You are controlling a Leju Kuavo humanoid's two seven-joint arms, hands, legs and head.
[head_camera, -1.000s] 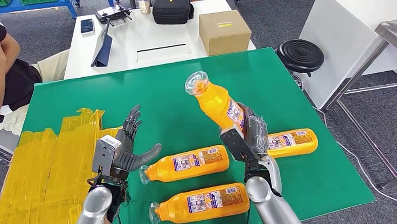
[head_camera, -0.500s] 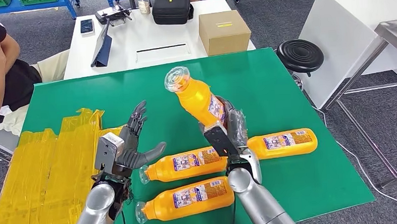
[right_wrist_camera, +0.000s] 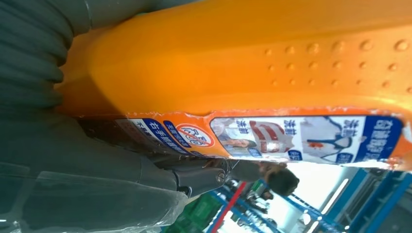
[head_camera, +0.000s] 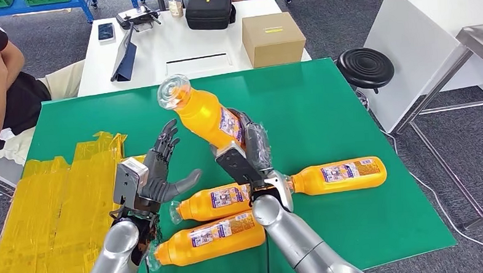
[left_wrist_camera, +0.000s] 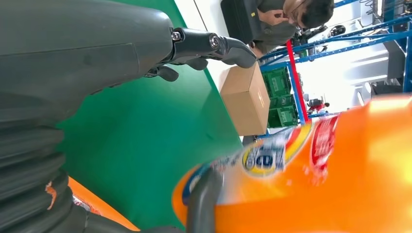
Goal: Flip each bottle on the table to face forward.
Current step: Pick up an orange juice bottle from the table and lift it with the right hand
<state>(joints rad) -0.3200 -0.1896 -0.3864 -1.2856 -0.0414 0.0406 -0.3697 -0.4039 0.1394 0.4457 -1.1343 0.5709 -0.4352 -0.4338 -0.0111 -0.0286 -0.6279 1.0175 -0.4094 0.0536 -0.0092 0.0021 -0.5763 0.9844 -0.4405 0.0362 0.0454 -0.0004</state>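
Note:
My right hand (head_camera: 247,150) grips an orange bottle (head_camera: 204,116) by its lower body and holds it tilted above the green table (head_camera: 324,108), its clear cap up and to the left. The same held bottle (right_wrist_camera: 272,63) appears close up in the right wrist view, and the held bottle (left_wrist_camera: 335,174) also in the left wrist view. My left hand (head_camera: 157,174) is open just left of it, fingers spread, not touching. Three more orange bottles lie on their sides: one (head_camera: 220,202) by my left thumb, one (head_camera: 206,239) nearest me, one (head_camera: 339,174) to the right.
Yellow tape (head_camera: 51,206) covers the table's left part. Behind stands a white table (head_camera: 161,47) with a cardboard box (head_camera: 273,38), a black bag (head_camera: 209,8) and a tablet (head_camera: 123,55). A black stool (head_camera: 365,66) stands at the right. A person (head_camera: 3,79) sits at the far left.
My right hand has carried the held bottle leftward, toward my left hand. The bottle nearest me has slid to the left. My left hand has risen slightly.

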